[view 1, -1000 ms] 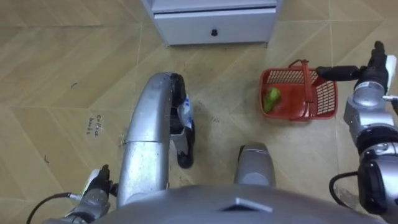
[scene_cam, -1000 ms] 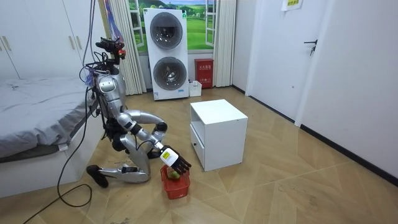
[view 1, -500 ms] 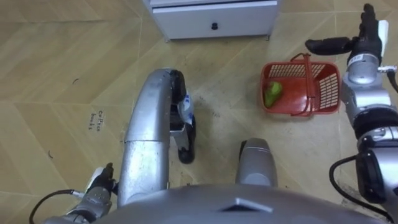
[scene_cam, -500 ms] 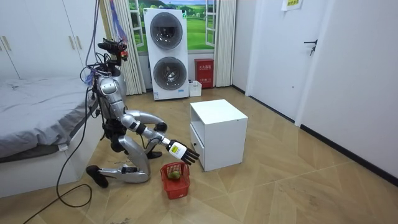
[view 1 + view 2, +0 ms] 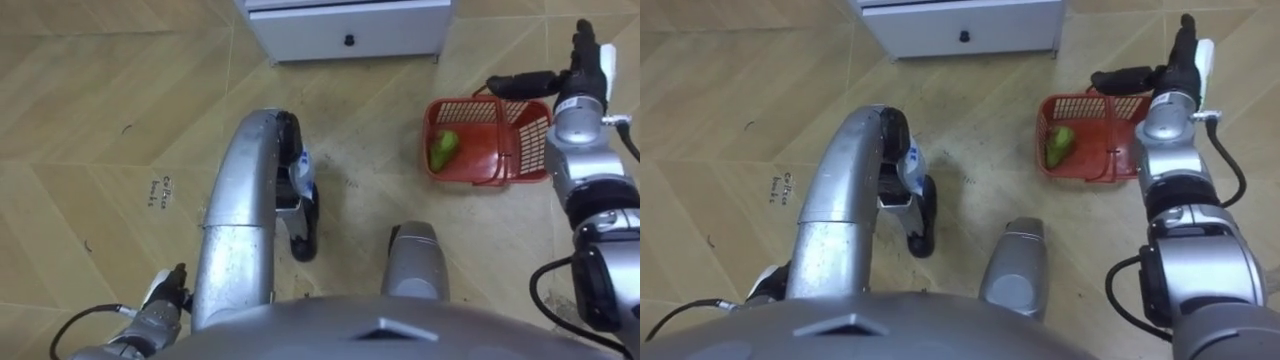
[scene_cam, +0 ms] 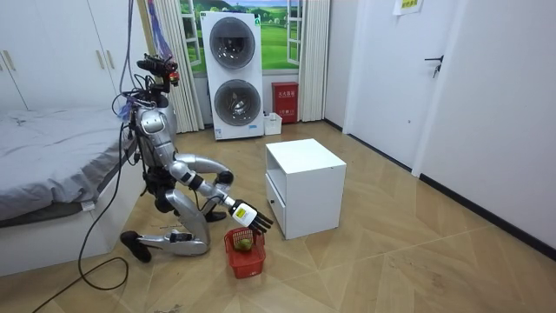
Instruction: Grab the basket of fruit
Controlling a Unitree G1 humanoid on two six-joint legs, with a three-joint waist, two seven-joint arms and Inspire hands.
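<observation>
The red plastic fruit basket stands on the wooden floor to my front right, with a green fruit in its left end. Its handle crosses the middle. My right hand hovers over the basket's far right edge, open, fingers straight and thumb pointing left. It holds nothing. In the room view I kneel on the floor beside the bed, and the right hand hangs just above the basket. My left hand shows low at the left, by my leg.
A white cabinet with a drawer stands straight ahead, close behind the basket. In the room view the bed lies behind me and stacked washing machines stand at the back wall. Bare floor lies to the room view's right.
The right hand lifted off the basket, swung forward, and has now come back a little over it. The basket stays on the floor. My view has shifted slightly.
</observation>
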